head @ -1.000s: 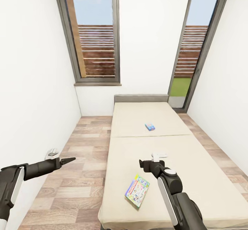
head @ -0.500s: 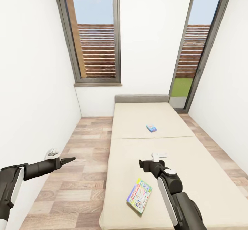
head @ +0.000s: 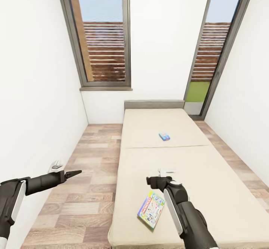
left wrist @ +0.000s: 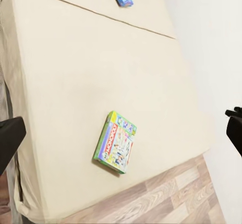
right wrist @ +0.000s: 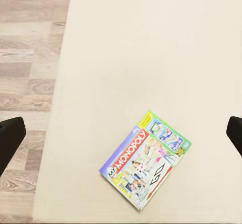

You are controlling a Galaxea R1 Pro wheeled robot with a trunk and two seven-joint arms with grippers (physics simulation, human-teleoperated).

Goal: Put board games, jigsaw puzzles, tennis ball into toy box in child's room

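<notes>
So far, judging by how things lay, little of the tidying looked done on this side of the child's room: both board games were still on the bed (head: 209,204), none of them near the toy box. The larger board game (head: 151,209), with green-yellow edges and a busy printed lid, lay flat near the foot of the bed close to its left edge, and the small blue board game (head: 164,136) sat well apart from it, up toward the headboard just beyond the seam in the mattress cover. The right gripper (head: 164,175) hung above the mattress just beyond the larger box, touching nothing; in the right wrist view its fingers (right wrist: 10,138) showed as dark tips at the two sides of the picture, spread wide with the box lying between and below them, and nothing was held. The left gripper (head: 71,174) was out over the wood-plank floor (head: 86,189) beside the bed, also empty; the left wrist view showed its fingers (left wrist: 9,139) likewise set wide apart. As a judgement, the step in hand was lining up to pick the larger box, with carrying both games to the toy box still ahead.
</notes>
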